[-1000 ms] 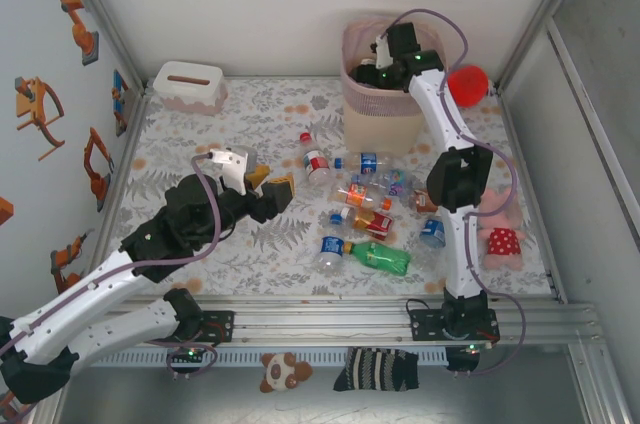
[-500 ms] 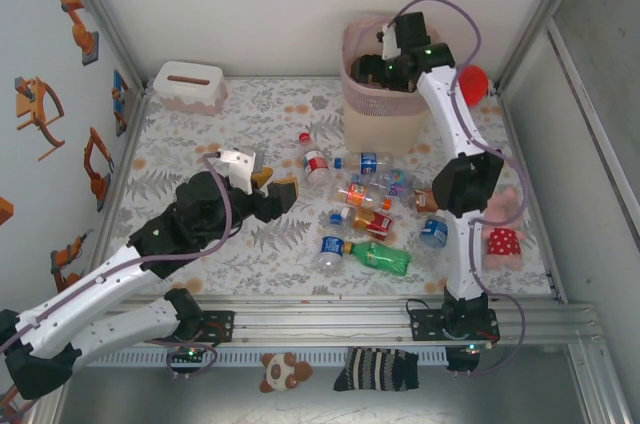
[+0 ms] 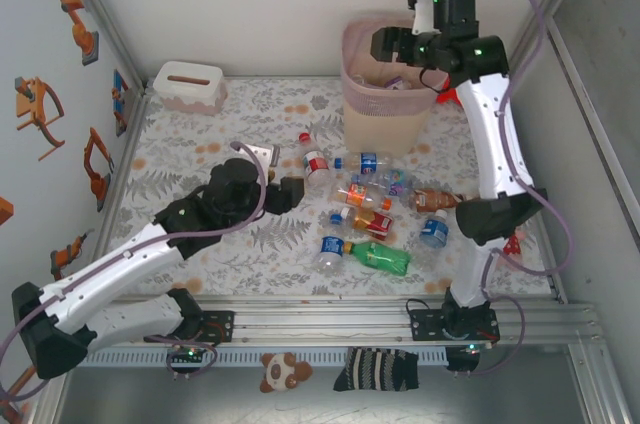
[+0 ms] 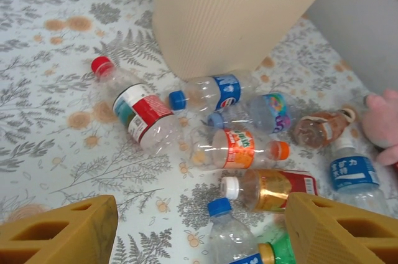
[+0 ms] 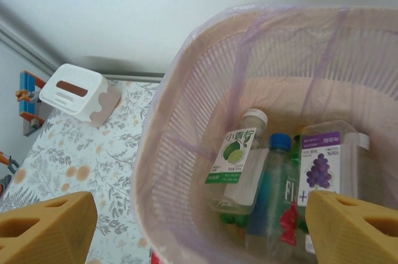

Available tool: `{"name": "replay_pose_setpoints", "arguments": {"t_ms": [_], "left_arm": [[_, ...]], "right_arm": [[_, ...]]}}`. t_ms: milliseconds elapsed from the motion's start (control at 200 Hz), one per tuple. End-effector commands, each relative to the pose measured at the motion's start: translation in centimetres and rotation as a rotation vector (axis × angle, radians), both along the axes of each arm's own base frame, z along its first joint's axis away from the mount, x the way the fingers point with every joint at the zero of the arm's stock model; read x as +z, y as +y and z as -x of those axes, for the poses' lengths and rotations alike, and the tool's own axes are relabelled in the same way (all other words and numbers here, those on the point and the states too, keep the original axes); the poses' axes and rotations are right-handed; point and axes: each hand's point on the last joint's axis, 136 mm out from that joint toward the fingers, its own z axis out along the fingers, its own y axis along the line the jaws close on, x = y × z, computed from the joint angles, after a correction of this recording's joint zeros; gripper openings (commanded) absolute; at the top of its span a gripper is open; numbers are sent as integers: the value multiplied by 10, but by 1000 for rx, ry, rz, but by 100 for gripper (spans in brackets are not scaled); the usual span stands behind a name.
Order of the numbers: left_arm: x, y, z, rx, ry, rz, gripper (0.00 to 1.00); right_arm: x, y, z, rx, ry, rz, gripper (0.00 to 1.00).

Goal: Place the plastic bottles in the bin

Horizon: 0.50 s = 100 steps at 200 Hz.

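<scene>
Several plastic bottles lie in a loose heap on the floral table in front of the bin. My left gripper hangs open just left of the heap. In the left wrist view its fingers frame a blue-capped clear bottle, with a red-gold labelled bottle and an orange-labelled one beyond. My right gripper hovers open and empty over the bin's mouth. Inside lie a lime-labelled bottle, a blue-capped bottle and a grape-labelled bottle.
A white tissue box stands at the back left. A red balloon-like toy peeks out behind the right arm. A pink plush lies right of the bottles. A small plush and a striped sock lie below the front rail.
The right arm has risen out of the bin's mouth and drawn back to the right. The left arm has come down a little, just left of the heap of bottles.
</scene>
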Motion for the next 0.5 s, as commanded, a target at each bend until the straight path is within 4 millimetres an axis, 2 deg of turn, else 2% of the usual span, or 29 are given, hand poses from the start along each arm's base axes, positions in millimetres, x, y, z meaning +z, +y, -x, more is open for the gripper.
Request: {"name": "replay_pose_setpoints", "arguments": {"t_ms": [0, 245, 496], "left_arm": [[-1, 3, -12, 58, 35, -18, 71], [-27, -19, -37, 60, 166, -29, 72], [-68, -32, -72, 135, 326, -30, 72]], "right_arm": [[12, -17, 25, -27, -17, 35, 86], [12, -40, 72, -76, -18, 71, 86], [-12, -67, 121, -164, 1, 81, 85]]}}
